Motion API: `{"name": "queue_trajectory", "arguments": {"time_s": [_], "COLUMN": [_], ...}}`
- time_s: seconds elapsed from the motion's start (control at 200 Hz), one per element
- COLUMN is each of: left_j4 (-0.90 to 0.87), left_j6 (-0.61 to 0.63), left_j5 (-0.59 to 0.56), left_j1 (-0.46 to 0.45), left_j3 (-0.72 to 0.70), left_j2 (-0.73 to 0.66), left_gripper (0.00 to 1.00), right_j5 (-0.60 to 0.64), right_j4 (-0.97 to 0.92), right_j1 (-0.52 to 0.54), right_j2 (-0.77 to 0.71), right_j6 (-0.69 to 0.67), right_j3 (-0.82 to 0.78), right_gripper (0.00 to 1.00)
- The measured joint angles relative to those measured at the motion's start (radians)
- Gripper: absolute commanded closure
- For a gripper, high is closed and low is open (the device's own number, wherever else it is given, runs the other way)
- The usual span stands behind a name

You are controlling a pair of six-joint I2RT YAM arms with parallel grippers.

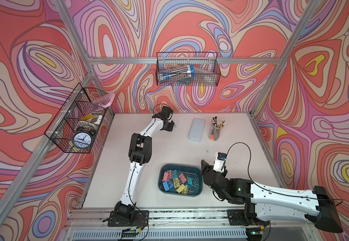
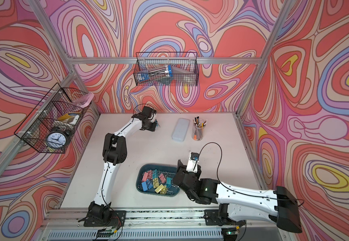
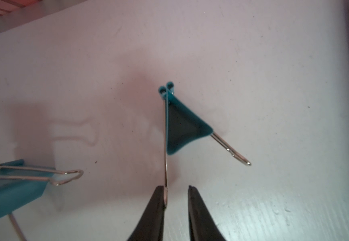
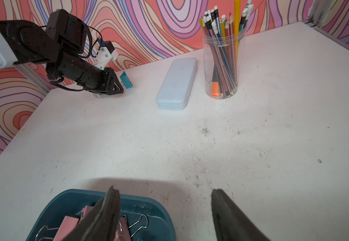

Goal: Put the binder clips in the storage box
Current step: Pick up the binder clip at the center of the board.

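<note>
Bimanual workcell, seen from the front of the white table (image 1: pixel 169 150).

(a) The storage box (image 1: pixel 160 177) sits on the near half of the table, between the two arm bases. It holds a loose heap of binder clips (image 1: pixel 177 181) in pink, yellow, blue and teal, their wire handles overlapping.

(b) The left gripper (image 3: pixel 175 187) reaches to the far side of the table, close to the back wall. Its fingers are narrowly parted. One wire handle of a teal clip (image 3: pixel 182 129) runs up into the gap and lies against one finger; the opposite finger stands clear of it, so the clip is not pinched. The clip's other handle points away, toward the table surface. Whether the clip rests on the table or hangs just above it cannot be told.

(c) A second teal clip (image 3: pixel 13 187) lies on the table beside the first, apart from it.

(d) The right gripper (image 4: pixel 165 191) hangs over the far right rim of the storage box, its fingers spread wide with nothing between them.

(e) A pale closed case (image 1: pixel 197 129) and a clear pencil cup (image 1: pixel 215 131) stand side by side at the far right, well apart from the box.
</note>
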Motion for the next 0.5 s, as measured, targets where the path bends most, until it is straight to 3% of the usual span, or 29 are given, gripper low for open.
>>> {"name": "queue_trajectory", "arguments": {"time_s": [0.1,0.31,0.501], "left_j4": [-0.001,0.000,0.013], "left_j6": [-0.008,-0.038,-0.123], "left_j5": [0.007,0.034,0.061], "left_j1": [0.001,0.002,-0.004], "left_j3": [0.000,-0.017,-0.259], "left_j2": [0.003,-0.008,-0.192], "left_gripper": [1.00,1.00,1.00], "right_j5": [0.002,0.003,-0.026], "right_j4": [-0.016,-0.059,-0.081], "right_j1": [0.000,-0.002,-0.007], "right_j2": [-0.017,-0.043,-0.081], "right_j6": [0.003,0.040,0.085], "right_j3": [-0.002,-0.013,-0.016], "right_gripper": [0.29,0.25,0.17]}}
